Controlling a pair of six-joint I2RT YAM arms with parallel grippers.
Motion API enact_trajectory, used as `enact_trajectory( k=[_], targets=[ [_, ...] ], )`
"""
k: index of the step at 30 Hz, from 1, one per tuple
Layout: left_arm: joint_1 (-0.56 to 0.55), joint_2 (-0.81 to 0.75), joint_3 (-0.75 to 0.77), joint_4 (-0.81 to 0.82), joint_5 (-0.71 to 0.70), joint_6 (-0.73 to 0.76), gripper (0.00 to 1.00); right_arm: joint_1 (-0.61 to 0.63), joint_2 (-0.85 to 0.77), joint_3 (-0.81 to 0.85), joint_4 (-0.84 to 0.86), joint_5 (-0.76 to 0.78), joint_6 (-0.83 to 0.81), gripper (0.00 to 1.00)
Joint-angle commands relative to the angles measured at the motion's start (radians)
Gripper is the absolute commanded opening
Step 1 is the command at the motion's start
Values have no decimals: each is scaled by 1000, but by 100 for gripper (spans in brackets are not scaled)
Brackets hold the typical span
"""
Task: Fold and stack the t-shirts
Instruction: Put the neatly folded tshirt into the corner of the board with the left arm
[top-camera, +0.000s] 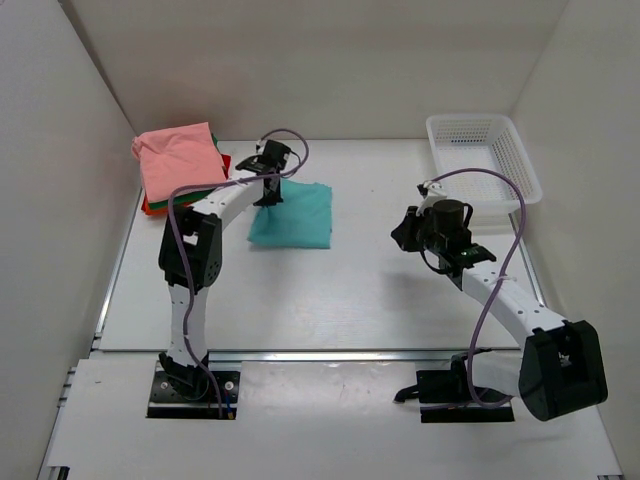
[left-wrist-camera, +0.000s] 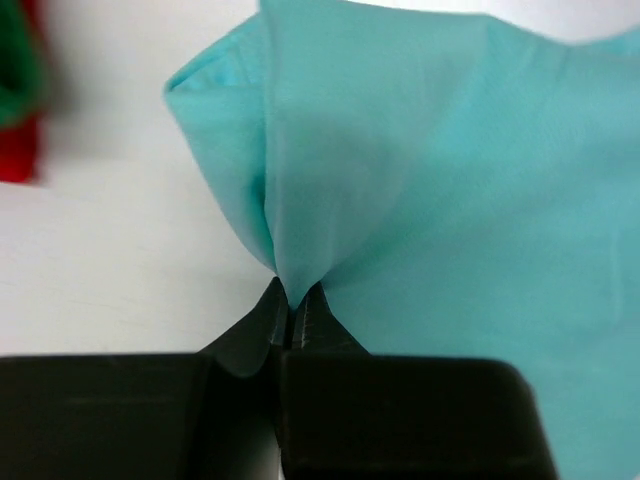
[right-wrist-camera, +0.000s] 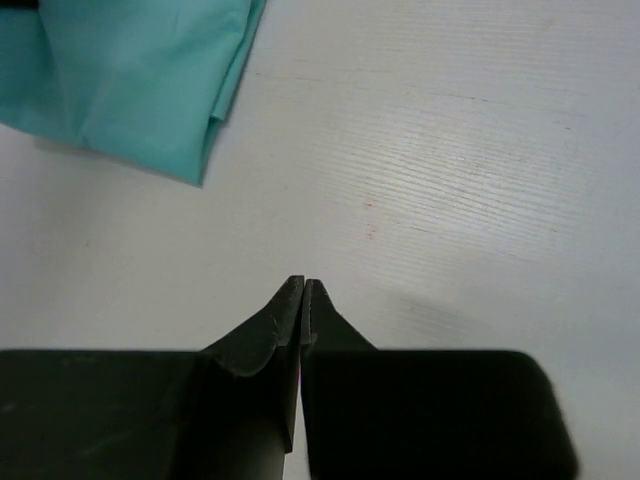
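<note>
A folded teal t-shirt (top-camera: 295, 218) lies on the table left of centre. My left gripper (top-camera: 270, 193) is at its back-left edge, and in the left wrist view it (left-wrist-camera: 293, 298) is shut on a pinched fold of the teal t-shirt (left-wrist-camera: 430, 180). A stack of folded t-shirts sits at the back left, a salmon-pink one (top-camera: 178, 160) on top with green and red edges (top-camera: 150, 207) under it. My right gripper (top-camera: 404, 236) hovers right of centre, shut on nothing (right-wrist-camera: 303, 288), with a corner of the teal t-shirt (right-wrist-camera: 130, 80) ahead of it.
A white plastic mesh basket (top-camera: 483, 155) stands at the back right. White walls close in the table on the left, back and right. The red and green stack edge (left-wrist-camera: 20, 100) shows blurred at the left of the left wrist view.
</note>
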Motion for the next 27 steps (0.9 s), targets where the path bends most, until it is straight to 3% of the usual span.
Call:
enact_trajectory(
  k=[1, 9, 17, 27],
  targets=[
    [89, -93, 72, -26, -106, 129, 0, 25, -48, 36, -21, -14, -29, 0],
    [181, -71, 357, -79, -66, 263, 0, 61, -56, 69, -57, -20, -17, 0],
    [274, -25, 590, -79, -3, 283, 0, 81, 2, 96, -69, -35, 0, 0],
    [428, 15, 583, 25, 33, 323, 0, 95, 48, 124, -90, -50, 8, 0]
  ],
)
